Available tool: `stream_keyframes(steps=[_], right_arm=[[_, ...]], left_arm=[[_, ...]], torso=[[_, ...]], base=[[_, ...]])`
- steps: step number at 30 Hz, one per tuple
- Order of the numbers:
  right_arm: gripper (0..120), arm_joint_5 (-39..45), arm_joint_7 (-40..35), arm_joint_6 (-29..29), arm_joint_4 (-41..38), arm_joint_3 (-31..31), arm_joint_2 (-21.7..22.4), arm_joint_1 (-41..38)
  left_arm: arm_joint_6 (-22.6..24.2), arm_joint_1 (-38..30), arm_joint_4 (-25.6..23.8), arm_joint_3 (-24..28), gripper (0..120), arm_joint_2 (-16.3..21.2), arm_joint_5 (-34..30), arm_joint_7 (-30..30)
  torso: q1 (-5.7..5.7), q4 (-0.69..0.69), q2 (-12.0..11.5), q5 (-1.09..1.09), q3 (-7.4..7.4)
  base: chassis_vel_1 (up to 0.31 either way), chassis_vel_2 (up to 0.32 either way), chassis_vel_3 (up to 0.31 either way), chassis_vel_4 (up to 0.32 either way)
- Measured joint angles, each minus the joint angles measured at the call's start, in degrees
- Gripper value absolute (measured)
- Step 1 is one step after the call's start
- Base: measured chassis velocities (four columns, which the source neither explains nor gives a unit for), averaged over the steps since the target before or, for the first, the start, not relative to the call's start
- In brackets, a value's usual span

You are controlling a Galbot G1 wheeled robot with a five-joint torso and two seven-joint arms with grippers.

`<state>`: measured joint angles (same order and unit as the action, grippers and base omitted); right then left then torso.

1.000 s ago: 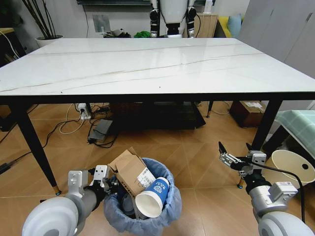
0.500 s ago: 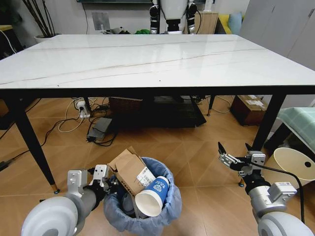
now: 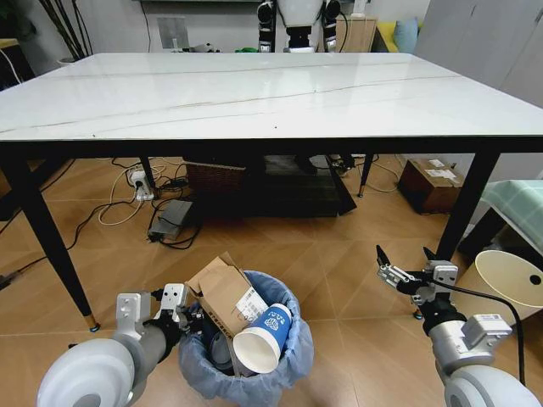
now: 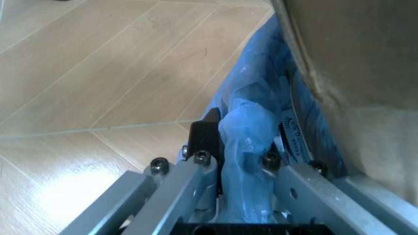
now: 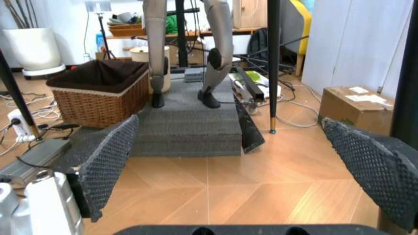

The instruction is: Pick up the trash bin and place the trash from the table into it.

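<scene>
The trash bin (image 3: 254,360), lined with a crinkly light blue bag, stands on the wooden floor at my feet, in front of the table (image 3: 254,93). A flat brown cardboard box (image 3: 222,297) and a blue white-rimmed paper cup (image 3: 263,339) stick out of it. My left gripper (image 3: 182,312) is shut on the bin's near-left rim; the left wrist view shows its fingers (image 4: 205,137) pinching the blue bag (image 4: 245,122). My right gripper (image 3: 403,254) hovers open to the right of the bin, low above the floor, its meshed pads (image 5: 107,161) wide apart.
Black slanted table legs (image 3: 47,237) stand to the left and right. Under the table are a wicker basket (image 5: 98,95), cables with a power strip (image 3: 140,182) and a dark mat. A cardboard carton (image 3: 428,182) and a pale round shade (image 3: 509,280) sit on the right.
The background in the head picture has shifted: the table now sits higher in frame, so the camera moved. The bin and both grippers keep their places relative to me.
</scene>
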<state>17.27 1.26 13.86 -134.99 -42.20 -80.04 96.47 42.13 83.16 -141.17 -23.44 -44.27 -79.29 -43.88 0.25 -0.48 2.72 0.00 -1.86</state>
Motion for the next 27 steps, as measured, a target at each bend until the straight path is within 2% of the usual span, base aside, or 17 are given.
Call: stream_keyframes(steps=[10, 20, 27], right_arm=[[100, -0.20, -0.01, -0.07, 0.11, 0.07, -0.05, 0.01], [100, -0.44, -0.02, -0.27, 0.48, 0.20, -0.18, -0.07], [100, -0.99, -0.02, -0.44, 0.72, 0.85, -0.43, -0.25]], left_arm=[[0.00, 0.16, 0.27, -0.57, 3, -0.40, -0.05, -0.08], [0.00, 2.91, 2.82, -5.54, 3, -3.63, 0.41, -0.03], [0.00, 3.98, 7.93, -7.21, 3, -6.58, 3.70, 0.39]], torso=[[-0.20, 0.00, -2.15, 0.00, 1.89], [-0.22, 0.00, -2.67, 0.00, 1.91], [-0.23, 0.00, -2.48, 0.00, 1.90]], base=[[0.000, 0.000, 0.000, 0.000], [0.000, 0.000, 0.000, 0.000], [0.000, 0.000, 0.000, 0.000]])
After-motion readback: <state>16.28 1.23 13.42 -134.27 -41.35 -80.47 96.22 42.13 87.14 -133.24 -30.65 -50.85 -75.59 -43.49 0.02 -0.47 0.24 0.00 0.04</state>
